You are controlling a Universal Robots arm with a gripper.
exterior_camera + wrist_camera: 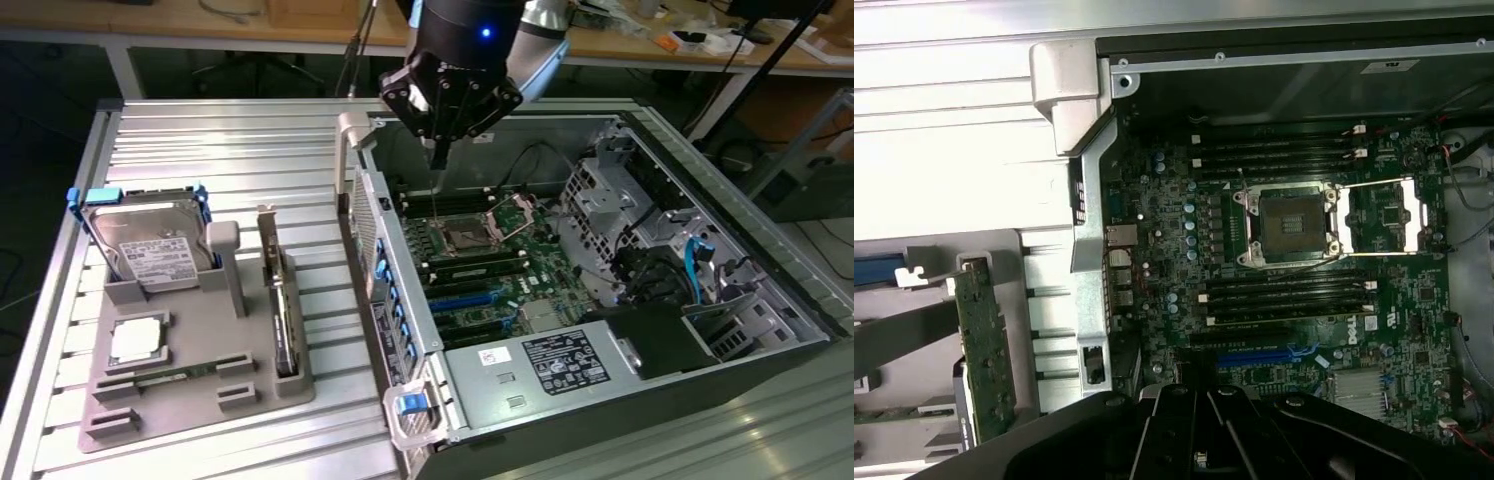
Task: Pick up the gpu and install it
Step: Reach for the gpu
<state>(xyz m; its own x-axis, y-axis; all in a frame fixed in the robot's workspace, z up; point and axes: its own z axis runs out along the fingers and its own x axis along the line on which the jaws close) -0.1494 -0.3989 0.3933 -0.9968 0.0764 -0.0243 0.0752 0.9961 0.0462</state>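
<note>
Closed, empty pincer (pixel 437 152) hangs above one open case (pixel 721 197); one gpu (pixel 282 325) stands edge-on in the tray (pixel 187 340), face hidden.

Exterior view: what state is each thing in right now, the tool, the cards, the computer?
computer case, lying on its side, open.
tool, shut, holding nothing, above the case.
gpu, standing on edge in the grey holder, untouched.
hard drive, upright in the holder.
processor socket, looks empty.

Gpu (pixel 282 325), standing on edge.
I see it upright in a grey holder's (pixel 214 335) slot beside the open case (pixel 601 430), silver bracket rising at one end.
</note>
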